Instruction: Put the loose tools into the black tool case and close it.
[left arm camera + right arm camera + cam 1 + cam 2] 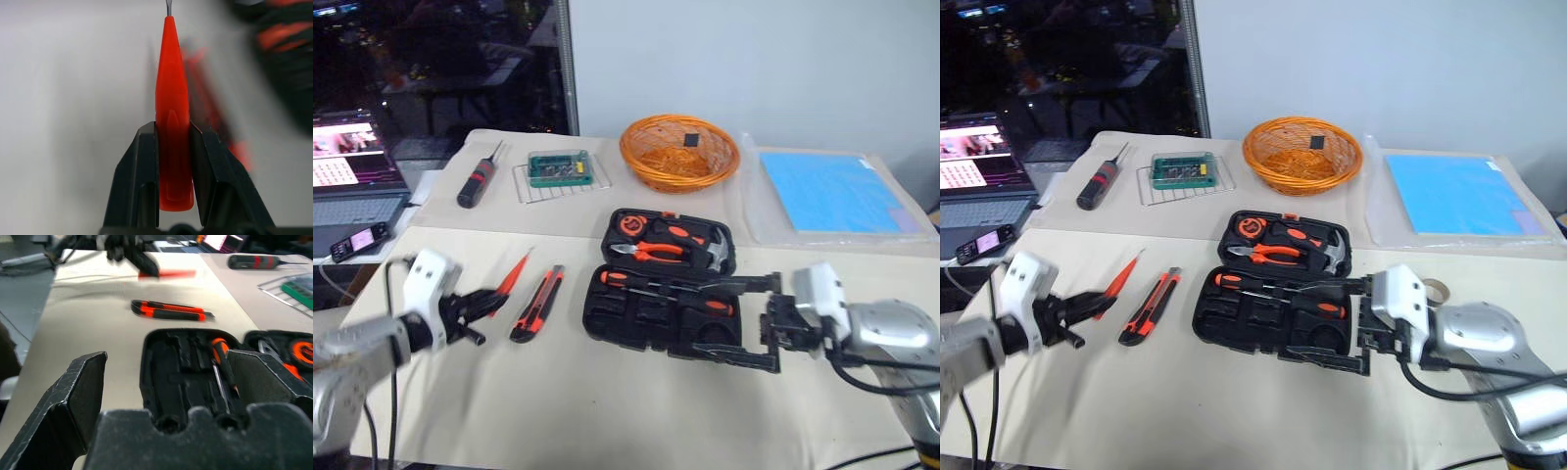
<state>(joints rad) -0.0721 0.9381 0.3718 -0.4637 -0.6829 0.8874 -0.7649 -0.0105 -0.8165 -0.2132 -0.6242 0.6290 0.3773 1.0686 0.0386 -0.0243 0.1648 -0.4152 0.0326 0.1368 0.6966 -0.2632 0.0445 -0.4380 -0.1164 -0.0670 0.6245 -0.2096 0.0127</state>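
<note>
My left gripper [480, 305] is shut on a slim orange screwdriver [512, 275], clamped by its handle [172, 98] between the black fingers [139, 171]. It is at the table's left. Just right of it a flat orange-and-black utility knife [537, 304] lies on the cloth. The black tool case [607, 318] lies open in the middle, with pliers, a hammer and a tape measure in its far half and orange-handled screwdrivers [651, 282] in its near half. My right gripper [705, 316] stands open at the case's right side, empty, its fingers spread wide over the near half [195, 367].
An orange wicker basket [679, 152] stands behind the case. A thick black-and-red screwdriver [478, 181] and a green box on a wire rack [558, 171] lie at the back left. A blue sheet [832, 191] lies back right. A laptop [352, 186] and phone [357, 240] sit off the table's left.
</note>
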